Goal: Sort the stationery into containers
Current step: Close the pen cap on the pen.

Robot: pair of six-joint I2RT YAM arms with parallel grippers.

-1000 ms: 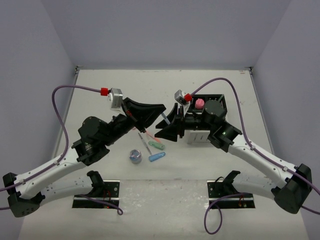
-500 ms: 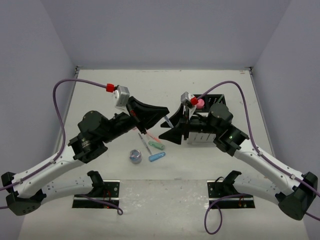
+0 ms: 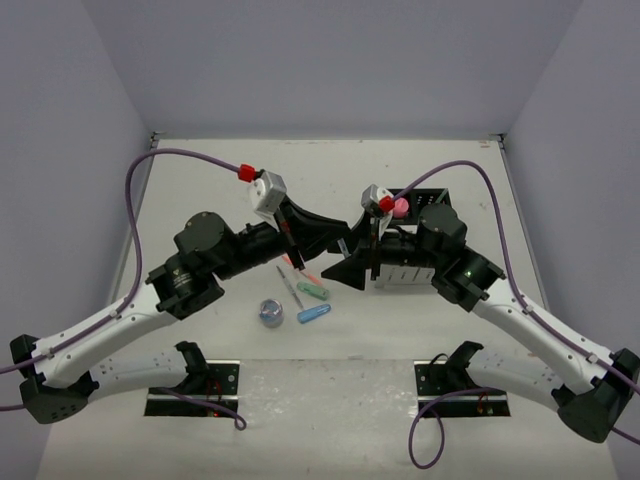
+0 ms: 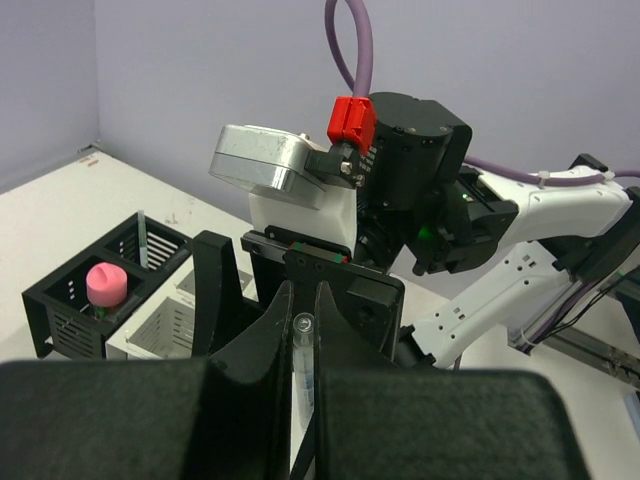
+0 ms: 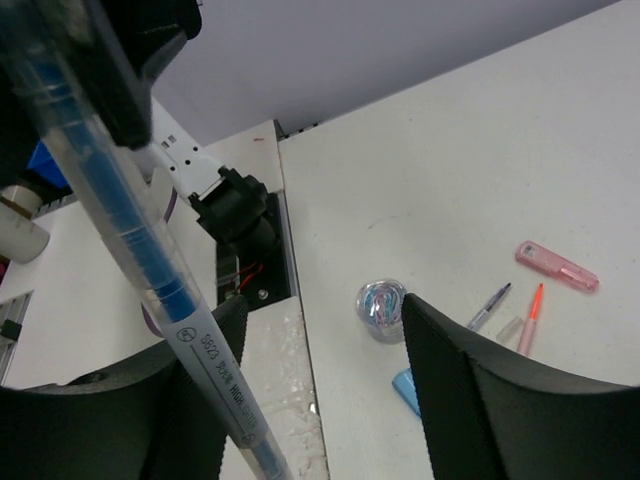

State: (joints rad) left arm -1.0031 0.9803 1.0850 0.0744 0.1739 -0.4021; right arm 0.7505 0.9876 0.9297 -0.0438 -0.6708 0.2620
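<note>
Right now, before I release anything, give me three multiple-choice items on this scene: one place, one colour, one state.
1. Where is the pink round piece? A) black organiser B) white organiser C) on the table
2. What colour fills the held pen? A) red B) blue C) green
3. The left claw is: A) wide open B) shut on the pen C) out of view

Answers: 1 A, it stands in a black compartment. 2 B, the right wrist view shows blue inside its clear barrel. 3 B, its fingers pinch the pen, while the right claw stands open.

White arms (image 3: pixel 110 330), black joints (image 3: pixel 205 238), purple cables (image 3: pixel 180 152)
</note>
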